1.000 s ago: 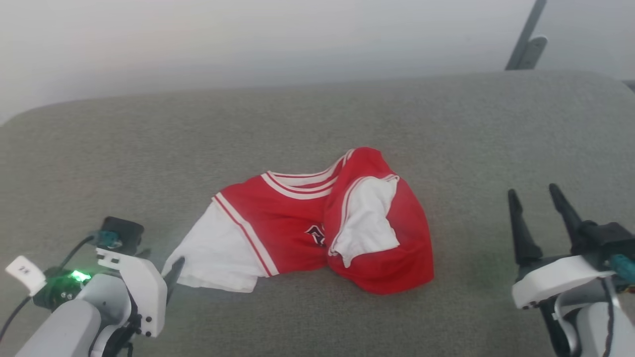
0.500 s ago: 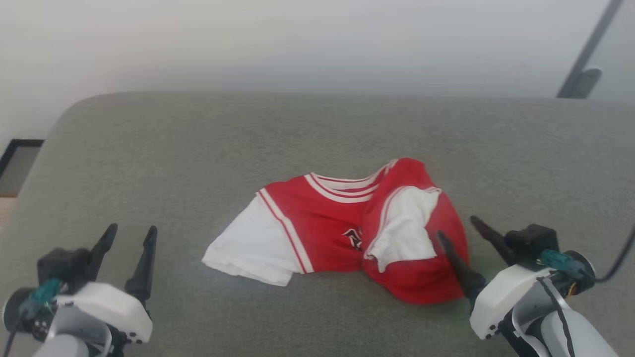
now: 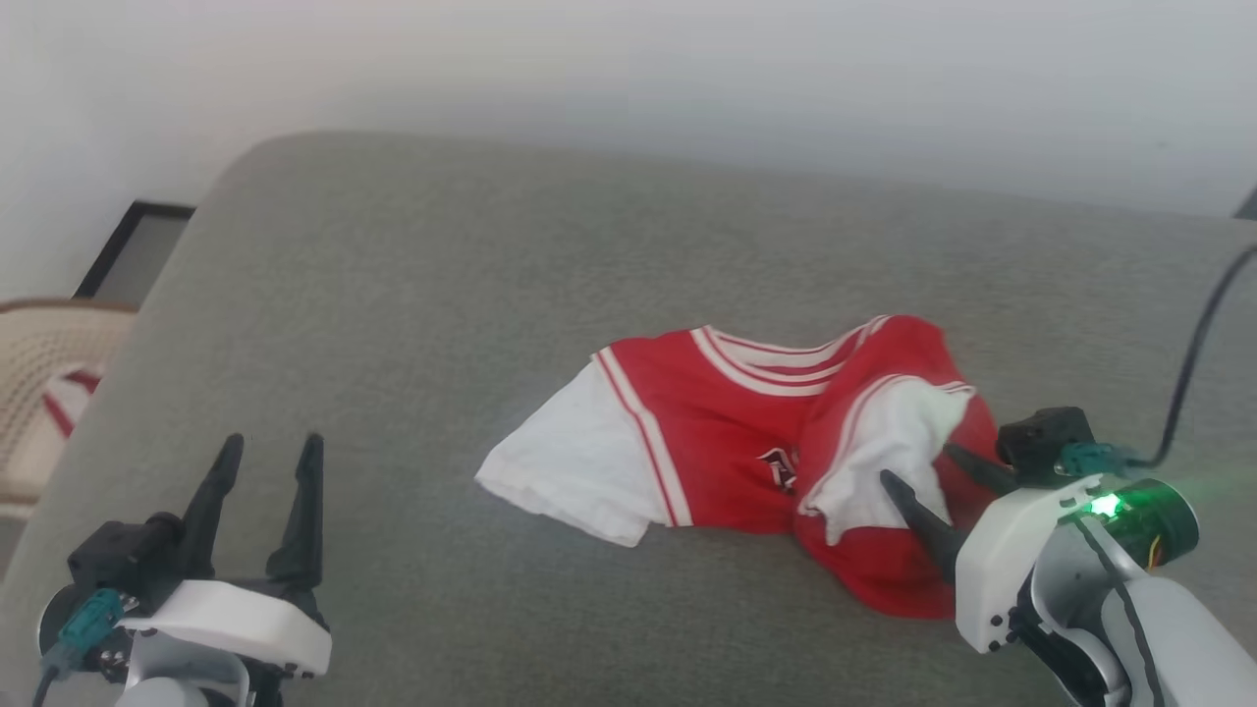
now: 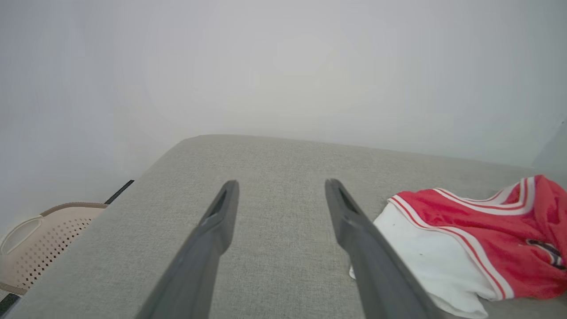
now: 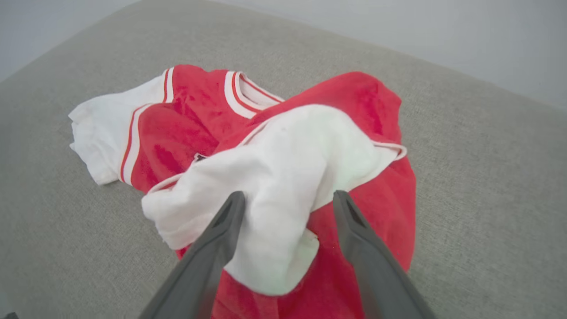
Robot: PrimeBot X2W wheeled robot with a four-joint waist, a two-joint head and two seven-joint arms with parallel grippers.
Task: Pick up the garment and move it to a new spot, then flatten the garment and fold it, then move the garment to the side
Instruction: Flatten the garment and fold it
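Note:
The garment (image 3: 732, 442) lies crumpled on the grey cushion (image 3: 412, 295): red body, striped V-neck, one white sleeve spread to the left, the other folded over the red bulge on the right. My right gripper (image 3: 916, 463) is open over that right side. In the right wrist view its fingertips (image 5: 288, 195) straddle the folded white sleeve (image 5: 283, 177) of the garment (image 5: 195, 110). My left gripper (image 3: 273, 447) stands open at the lower left, well apart from the cloth. In the left wrist view the gripper (image 4: 282, 184) has bare cushion between its fingers and the garment (image 4: 478, 235) to its right.
A beige perforated basket (image 3: 34, 373) stands off the cushion's left edge, with a white red-striped cloth (image 3: 64, 407) in it; the basket (image 4: 40, 241) also shows in the left wrist view. A dark frame (image 3: 137, 255) lies on the floor behind it. A black cable (image 3: 1193, 363) hangs at the right.
The head camera has turned, shifting the whole picture. My right gripper has come in from the right onto the garment's folded sleeve. My left gripper has drawn away from the left sleeve.

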